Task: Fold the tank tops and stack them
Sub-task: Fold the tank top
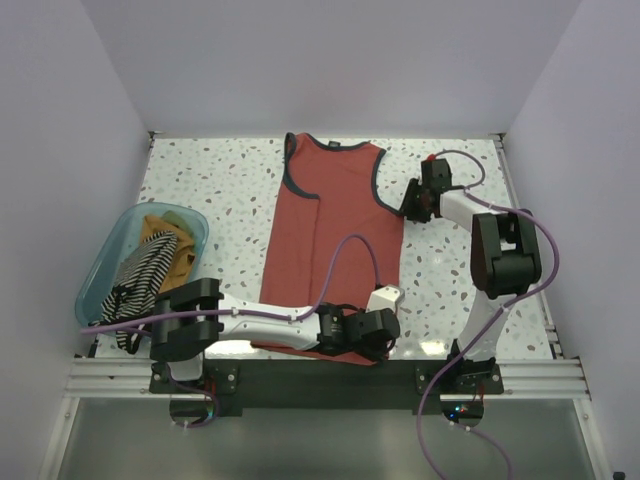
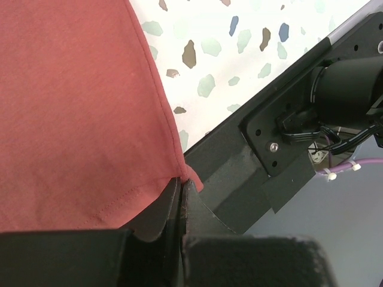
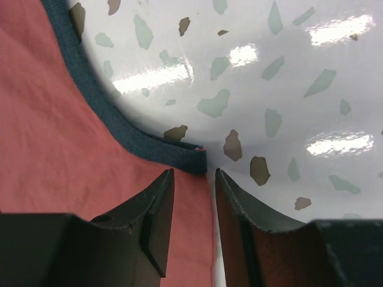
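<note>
Left claw (image 2: 181, 186) pinches a hem corner of the rust-red tank top (image 1: 335, 230) at the near edge of the table (image 1: 220, 190). Right claw (image 3: 194, 179), narrowly spread, straddles its armhole trim. At the left edge, the teal bin (image 1: 95, 275) holds a striped top (image 1: 140, 278) and a mustard top (image 1: 165, 238).

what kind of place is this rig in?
Probably a lab test cell: blank white walls box in a speckled table, left arm and right arm sit on a metal rail, a red top lies with its left side folded inward.
</note>
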Controlling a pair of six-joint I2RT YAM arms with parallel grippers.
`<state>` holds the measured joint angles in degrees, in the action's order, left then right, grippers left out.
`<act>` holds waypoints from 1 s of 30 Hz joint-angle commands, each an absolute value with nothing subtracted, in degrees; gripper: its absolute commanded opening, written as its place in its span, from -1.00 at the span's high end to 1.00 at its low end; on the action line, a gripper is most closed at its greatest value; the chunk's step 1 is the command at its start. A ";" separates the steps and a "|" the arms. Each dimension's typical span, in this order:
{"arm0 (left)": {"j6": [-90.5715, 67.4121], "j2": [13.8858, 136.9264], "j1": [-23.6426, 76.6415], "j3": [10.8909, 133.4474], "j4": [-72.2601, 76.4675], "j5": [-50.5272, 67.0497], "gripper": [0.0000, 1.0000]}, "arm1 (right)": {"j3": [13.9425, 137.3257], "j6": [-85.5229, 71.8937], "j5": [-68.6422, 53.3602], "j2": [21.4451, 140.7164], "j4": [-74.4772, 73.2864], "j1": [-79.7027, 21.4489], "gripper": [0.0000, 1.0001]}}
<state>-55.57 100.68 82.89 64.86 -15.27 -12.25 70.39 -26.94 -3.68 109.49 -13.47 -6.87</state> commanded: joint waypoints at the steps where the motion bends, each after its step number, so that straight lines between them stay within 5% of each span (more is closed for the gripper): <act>1: -56.42 99.40 82.79 65.13 -12.74 -12.04 1.00 | 71.89 -25.75 -0.09 108.46 -13.98 -6.59 0.25; 14: -56.08 99.14 82.79 64.60 -11.78 -11.43 1.00 | 73.91 -25.84 -0.79 112.67 -13.71 -7.03 0.32; 22: -54.85 98.79 83.76 61.61 -4.75 -7.56 1.00 | 72.16 -27.51 5.27 110.57 -14.41 -6.86 0.91; 30: -55.72 93.35 83.85 55.74 -1.06 -10.80 1.00 | 73.21 -26.90 7.39 107.32 -17.22 -7.03 1.00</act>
<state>-55.40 98.91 83.50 58.59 -5.28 -8.97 72.03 -27.40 4.14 111.09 -15.51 -7.07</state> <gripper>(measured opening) 0.022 0.074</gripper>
